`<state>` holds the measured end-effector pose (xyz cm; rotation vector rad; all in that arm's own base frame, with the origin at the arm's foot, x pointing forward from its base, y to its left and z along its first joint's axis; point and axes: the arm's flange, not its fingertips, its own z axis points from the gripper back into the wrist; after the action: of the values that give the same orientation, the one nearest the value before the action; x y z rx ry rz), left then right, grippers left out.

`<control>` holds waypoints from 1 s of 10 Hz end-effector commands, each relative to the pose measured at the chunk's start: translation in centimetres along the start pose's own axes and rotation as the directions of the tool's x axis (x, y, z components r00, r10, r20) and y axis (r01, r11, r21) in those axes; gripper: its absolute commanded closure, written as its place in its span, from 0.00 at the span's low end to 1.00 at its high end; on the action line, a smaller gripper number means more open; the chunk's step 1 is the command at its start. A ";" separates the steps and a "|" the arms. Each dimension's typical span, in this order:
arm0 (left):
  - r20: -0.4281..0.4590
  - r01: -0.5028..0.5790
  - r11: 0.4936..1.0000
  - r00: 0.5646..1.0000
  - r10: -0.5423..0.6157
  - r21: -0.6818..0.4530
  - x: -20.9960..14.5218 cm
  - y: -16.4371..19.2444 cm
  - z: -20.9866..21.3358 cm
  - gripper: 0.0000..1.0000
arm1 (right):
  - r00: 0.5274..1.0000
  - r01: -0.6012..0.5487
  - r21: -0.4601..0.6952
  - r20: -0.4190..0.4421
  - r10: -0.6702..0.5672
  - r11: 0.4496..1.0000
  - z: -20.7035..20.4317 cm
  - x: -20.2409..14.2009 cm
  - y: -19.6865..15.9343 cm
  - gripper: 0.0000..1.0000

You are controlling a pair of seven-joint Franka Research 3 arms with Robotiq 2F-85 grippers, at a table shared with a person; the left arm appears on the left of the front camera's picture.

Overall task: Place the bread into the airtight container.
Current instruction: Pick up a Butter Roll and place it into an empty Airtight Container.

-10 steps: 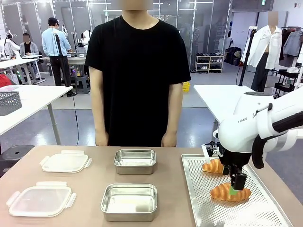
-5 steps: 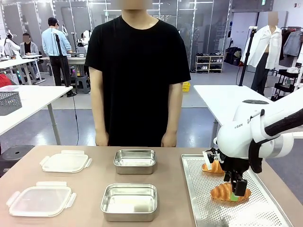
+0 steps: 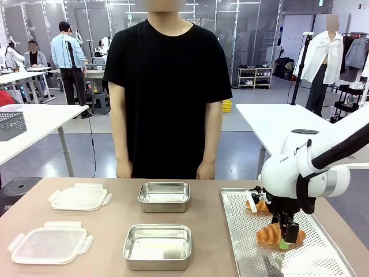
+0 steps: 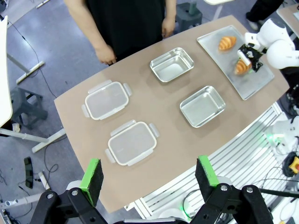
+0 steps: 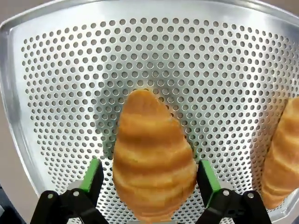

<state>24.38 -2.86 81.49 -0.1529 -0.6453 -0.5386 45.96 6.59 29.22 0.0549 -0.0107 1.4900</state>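
Two croissants lie on a perforated metal tray (image 3: 248, 254) at the table's right. My right gripper (image 3: 285, 239) is down over the nearer croissant (image 3: 270, 233), open, its green pads (image 5: 95, 173) on either side of that croissant (image 5: 152, 158) with small gaps. The farther croissant (image 3: 259, 205) sits at the tray's back and shows as a second croissant (image 5: 282, 154) in the right wrist view. Two open steel containers stand mid-table, the far container (image 3: 164, 197) and the near container (image 3: 157, 247). My left gripper (image 4: 149, 173) hangs open high above the table, holding nothing.
Two clear plastic lids (image 3: 79, 197) (image 3: 51, 243) lie at the table's left. A person in a black shirt (image 3: 167, 86) stands at the far edge with arms down. Bare tabletop separates the near container and the tray.
My right gripper has lowered, so its fingers now straddle the nearer croissant. The croissant, containers and person have stayed put.
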 end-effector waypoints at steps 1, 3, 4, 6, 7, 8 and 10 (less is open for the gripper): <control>-0.001 0.006 1.000 1.000 -0.006 0.000 0.2 0.0 0.2 0.00 | 0.999 -0.021 -0.009 0.025 0.021 1.000 -0.7 -0.3 -0.5 0.06; -0.001 0.006 1.000 1.000 -0.006 0.000 0.2 0.0 0.2 0.00 | 0.999 -0.017 -0.020 0.027 0.017 1.000 -0.6 -0.4 0.0 0.22; -0.001 0.006 1.000 1.000 -0.006 0.000 0.2 0.0 0.2 0.00 | 1.000 -0.019 -0.024 0.025 0.020 1.000 -0.4 -0.3 0.3 0.31; -0.001 0.006 1.000 1.000 -0.006 0.000 0.2 0.0 0.2 0.00 | 0.999 -0.027 -0.042 0.034 0.028 0.999 0.9 0.0 1.0 0.51; -0.001 0.006 1.000 1.000 -0.006 0.000 0.2 0.0 0.2 0.00 | 0.999 -0.026 -0.052 0.032 0.027 0.998 1.5 0.2 1.3 0.46; -0.001 0.006 1.000 1.000 -0.006 0.000 0.2 0.0 0.2 0.00 | 0.999 -0.019 -0.037 0.032 0.020 0.999 2.4 0.6 1.6 0.70; -0.001 0.006 1.000 1.000 -0.006 0.000 0.2 0.0 0.2 0.00 | 0.998 -0.002 -0.075 0.063 0.006 0.997 6.4 2.7 2.6 0.70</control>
<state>24.38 -2.86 81.49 -0.1529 -0.6452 -0.5386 44.85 8.06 33.77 0.0281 -0.0916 1.5010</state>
